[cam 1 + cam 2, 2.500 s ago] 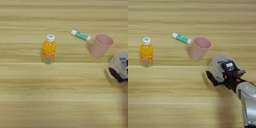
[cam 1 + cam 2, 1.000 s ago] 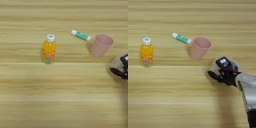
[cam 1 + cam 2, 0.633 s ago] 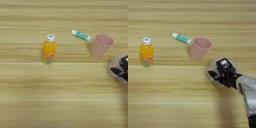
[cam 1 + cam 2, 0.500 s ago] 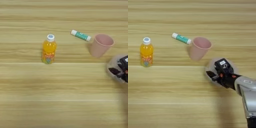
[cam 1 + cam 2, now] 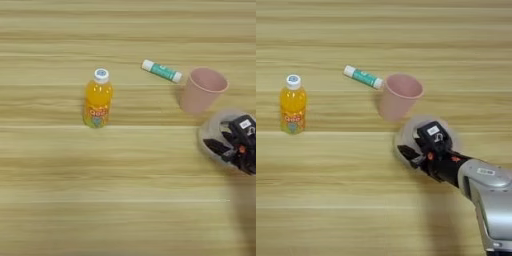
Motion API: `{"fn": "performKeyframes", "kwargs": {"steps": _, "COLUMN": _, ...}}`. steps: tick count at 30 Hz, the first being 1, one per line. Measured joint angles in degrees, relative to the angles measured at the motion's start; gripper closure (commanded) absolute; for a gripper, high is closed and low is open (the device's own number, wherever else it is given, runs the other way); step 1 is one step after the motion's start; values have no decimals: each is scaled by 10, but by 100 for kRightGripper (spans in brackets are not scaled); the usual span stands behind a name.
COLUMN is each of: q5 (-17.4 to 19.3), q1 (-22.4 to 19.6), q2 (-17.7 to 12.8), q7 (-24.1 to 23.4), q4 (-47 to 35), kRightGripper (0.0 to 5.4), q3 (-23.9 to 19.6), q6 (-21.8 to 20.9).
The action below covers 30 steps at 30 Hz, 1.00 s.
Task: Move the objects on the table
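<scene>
The clear tape roll point(image 5: 404, 136) lies on the table point(image 5: 356, 200) just below the pink paper cup point(image 5: 398, 96), close to it. My right gripper point(image 5: 417, 153) sits on top of the roll, its black fingers shut on the roll's wall, and hides the roll's middle. The silver forearm point(image 5: 491, 195) comes in from the bottom right. The white-and-teal glue stick point(image 5: 363, 77) lies flat, up and left of the cup. Far to the left, the small orange juice bottle point(image 5: 292, 104) with a white cap stands upright.
Wide bare wood stretches between the bottle and the cup and across the whole front of the table. The cup point(image 5: 202, 90) stands upright with its mouth open, a finger's width from the roll point(image 5: 212, 131).
The gripper and the tape roll under it have moved left together, ending closer to the cup. Bottle, glue stick and cup have stayed put.
</scene>
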Motion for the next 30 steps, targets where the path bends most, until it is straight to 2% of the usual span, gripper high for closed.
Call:
{"fn": "performKeyframes", "kwargs": {"steps": 8, "q5": 10, "q1": 32, "q2": 24, "q7": -3, "q4": -82, "kRightGripper": 401, "q3": 30, "q6": 14}}
{"fn": "performKeyframes", "kwargs": {"steps": 16, "q5": 9, "q1": 38, "q2": 32, "q7": -7, "q4": -111, "kRightGripper": 401, "q3": 56, "q6": 15}}
{"fn": "performKeyframes", "kwargs": {"steps": 30, "q5": -3, "q1": -23, "q2": 50, "q7": -27, "q4": -88, "kRightGripper": 401, "q3": 122, "q6": 14}}
